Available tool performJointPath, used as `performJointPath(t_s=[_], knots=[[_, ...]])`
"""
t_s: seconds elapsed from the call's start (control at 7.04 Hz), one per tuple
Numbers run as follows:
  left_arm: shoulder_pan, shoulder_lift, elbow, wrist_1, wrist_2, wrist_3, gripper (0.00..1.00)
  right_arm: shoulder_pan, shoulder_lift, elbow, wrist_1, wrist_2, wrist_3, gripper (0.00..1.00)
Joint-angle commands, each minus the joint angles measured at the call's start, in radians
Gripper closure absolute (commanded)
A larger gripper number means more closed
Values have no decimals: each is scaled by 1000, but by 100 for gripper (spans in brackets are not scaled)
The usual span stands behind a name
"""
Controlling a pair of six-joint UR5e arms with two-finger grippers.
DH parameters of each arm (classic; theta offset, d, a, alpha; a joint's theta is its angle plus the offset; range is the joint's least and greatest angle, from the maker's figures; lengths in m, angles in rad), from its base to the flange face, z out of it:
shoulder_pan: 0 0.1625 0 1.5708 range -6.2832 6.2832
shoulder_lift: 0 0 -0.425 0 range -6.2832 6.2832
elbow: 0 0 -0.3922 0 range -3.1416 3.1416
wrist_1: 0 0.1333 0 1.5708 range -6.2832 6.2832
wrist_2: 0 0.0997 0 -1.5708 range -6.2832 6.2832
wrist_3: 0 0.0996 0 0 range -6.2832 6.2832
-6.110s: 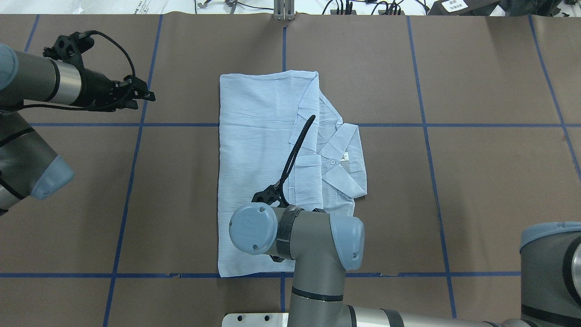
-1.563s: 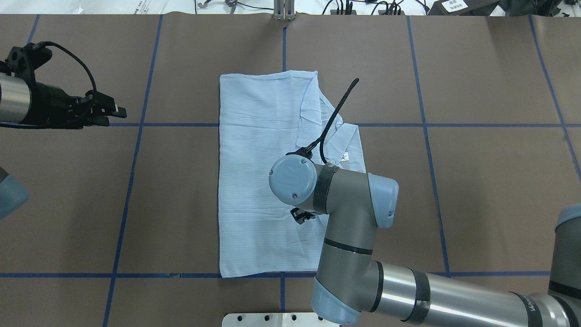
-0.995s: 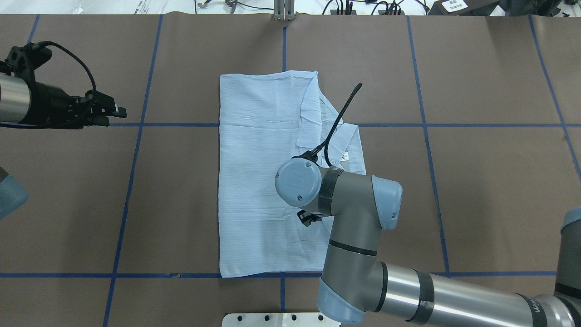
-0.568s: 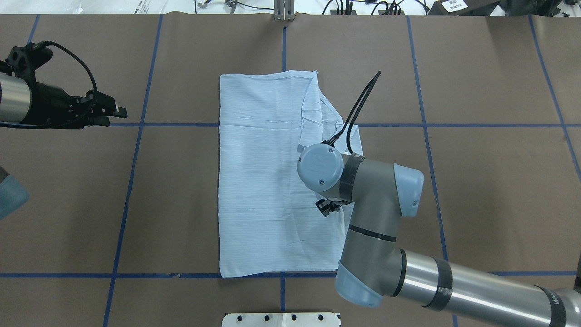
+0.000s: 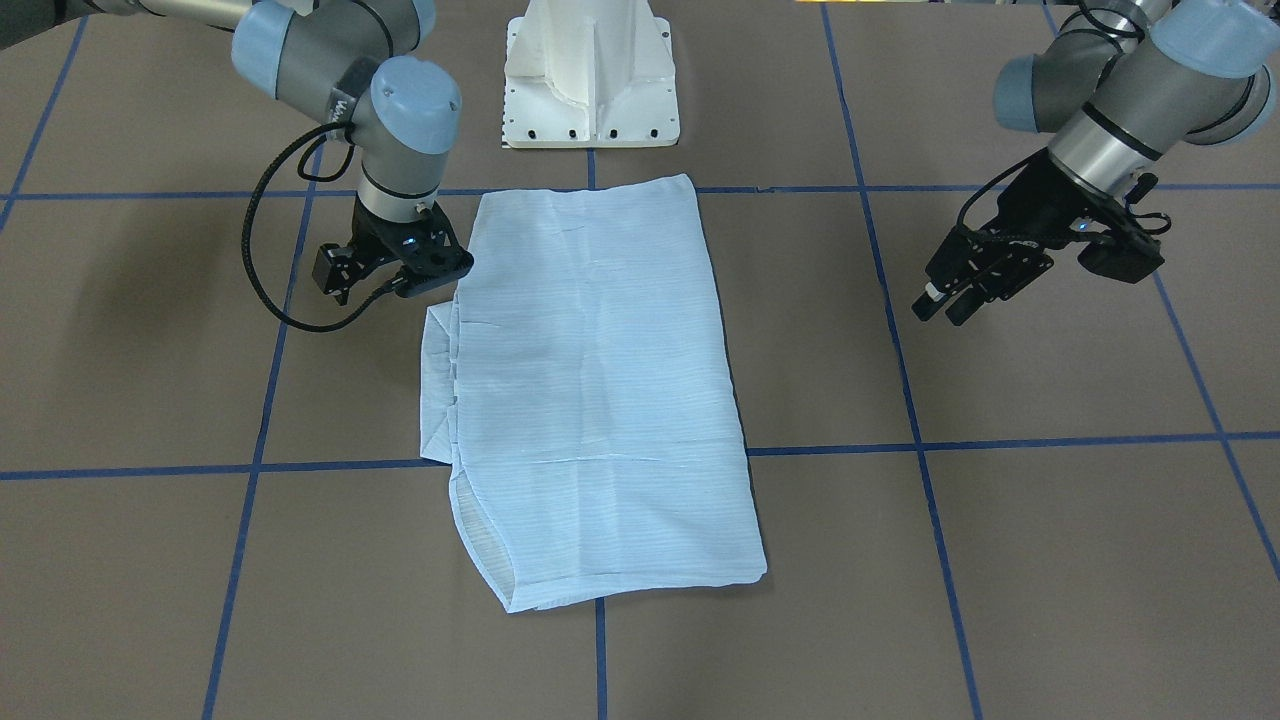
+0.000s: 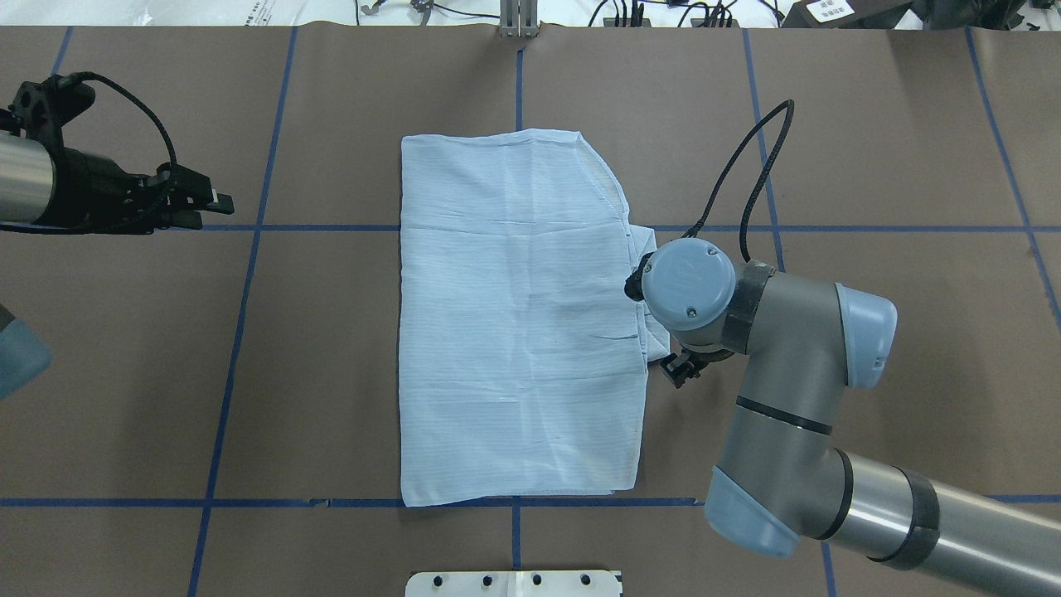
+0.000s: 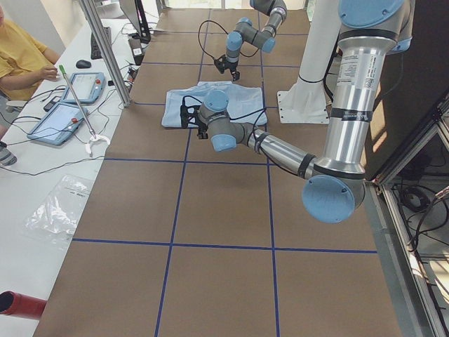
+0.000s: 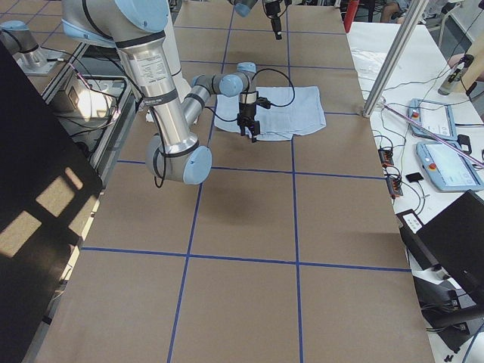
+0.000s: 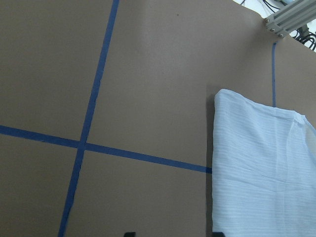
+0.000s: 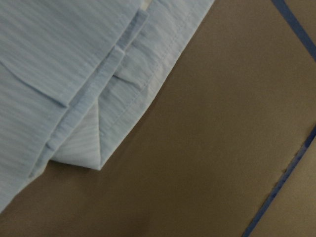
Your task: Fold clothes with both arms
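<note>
look mid-table for the shirt (image 6: 514,315): flat, folded into a long rectangle, long axis running from the base (image 5: 590,90) straight out across the table (image 6: 870,166), stacked layers showing along its right long edge. just beside that edge, about halfway along, find the right gripper (image 5: 425,272), pointing down, touching the cloth or barely clear of it; cannot tell which. released, though hidden under the wrist from above, missing from its own camera view, only layered hem and bare table there. no cloth seen lifted. well apart on the opposite side, find the left gripper (image 5: 945,300), hanging over bare table, released and empty, jaws set wide apart in its wrist view. nearer by far, then: the right one. probably between folds. for a fold across the long axis, likely a job for both, one at each long edge, with a wide gap for the left to cross first. no box, bin or tray in play.
</note>
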Motion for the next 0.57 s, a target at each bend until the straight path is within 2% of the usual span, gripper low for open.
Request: performJointPath(t_s=[0.0, 0.14, 0.28, 0.43], knots=[[-3, 2, -17, 1, -7, -2, 40, -8, 61, 17, -64, 23, 147, 0], [-4, 3, -17, 1, -8, -3, 40, -14, 61, 32, -57, 60, 296, 0], [-4, 3, -17, 7, -9, -2, 40, -62, 48, 41, 52, 83, 556, 0], [-4, 3, -15, 7, -7, -2, 40, -122, 16, 35, 210, 80, 879, 0]])
